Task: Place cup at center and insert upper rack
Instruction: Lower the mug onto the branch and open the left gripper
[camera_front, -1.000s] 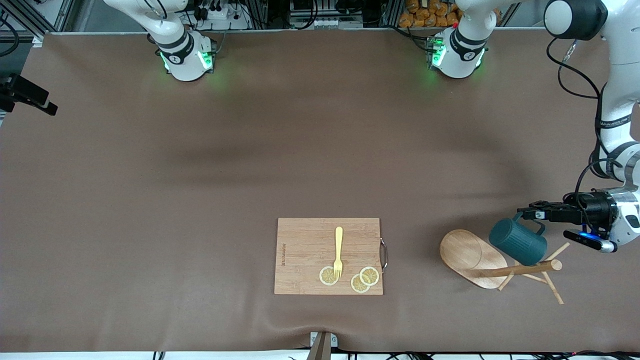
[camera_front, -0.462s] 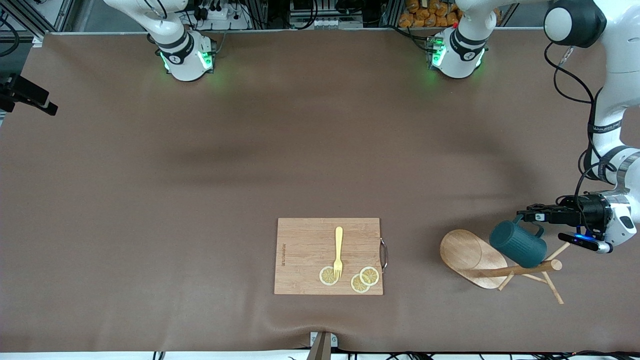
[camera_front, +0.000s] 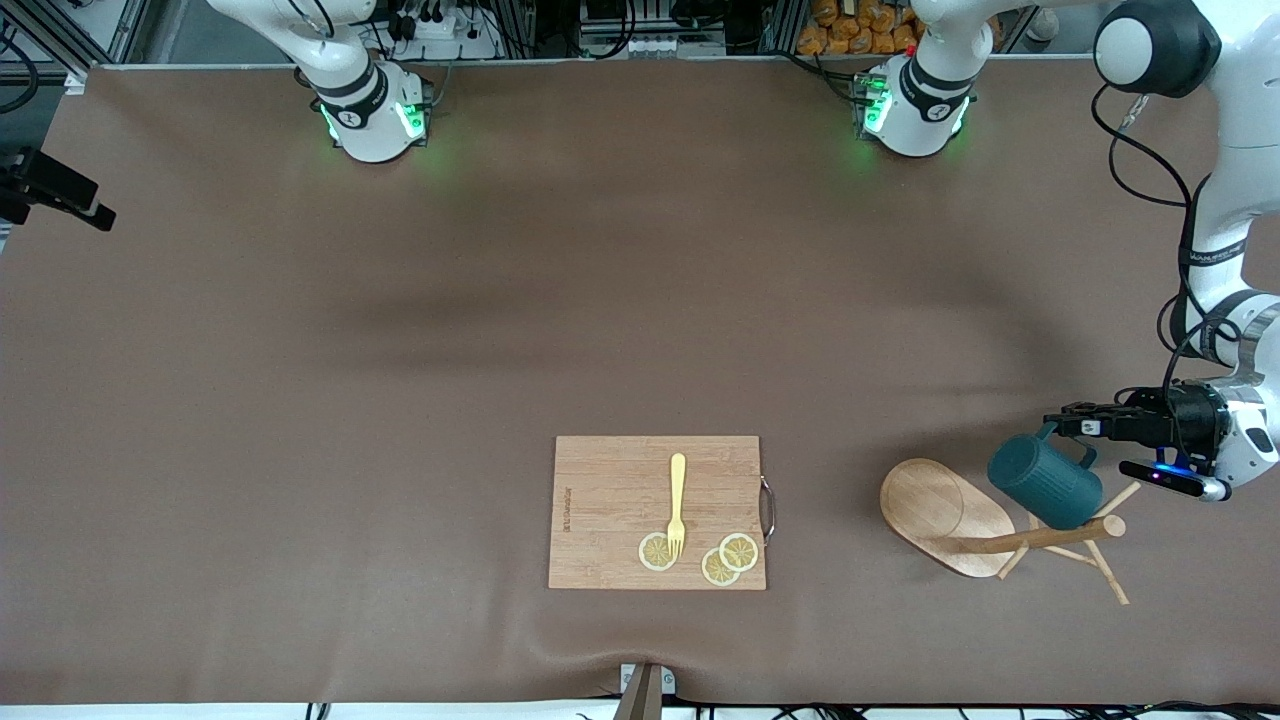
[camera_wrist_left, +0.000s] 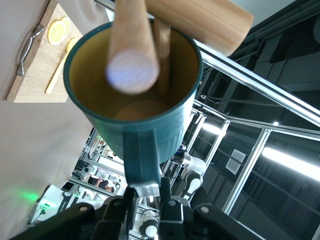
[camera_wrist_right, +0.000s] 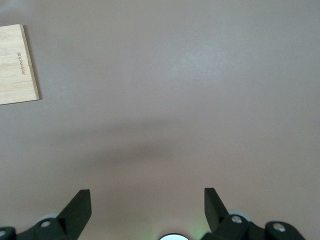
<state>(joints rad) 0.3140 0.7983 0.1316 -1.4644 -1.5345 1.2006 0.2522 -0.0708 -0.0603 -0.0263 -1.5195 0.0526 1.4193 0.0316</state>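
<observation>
The upper rack (camera_front: 935, 500), a light wooden mug tree, stands upright at the left arm's end of the table, its pole (camera_front: 1040, 540) pointing up. The dark teal cup (camera_front: 1045, 482) hangs tilted over the pole and pegs. My left gripper (camera_front: 1068, 426) is shut on the cup's handle. In the left wrist view the cup's (camera_wrist_left: 135, 115) yellowish mouth faces me, with a peg's end (camera_wrist_left: 131, 65) across it and a thin peg (camera_wrist_left: 162, 55) reaching inside. The left gripper (camera_wrist_left: 147, 192) pinches the handle. My right gripper (camera_wrist_right: 147, 207) stands open over bare table.
A rectangular wooden cutting board (camera_front: 610, 490) with a metal handle lies near the middle toward the front camera. It carries a yellow fork (camera_front: 677, 500) and lemon slices (camera_front: 657, 551). The board's corner (camera_wrist_right: 15, 65) shows in the right wrist view.
The left gripper and the cup have shifted slightly toward the left arm's end of the table. The rack and the right arm have not moved.
</observation>
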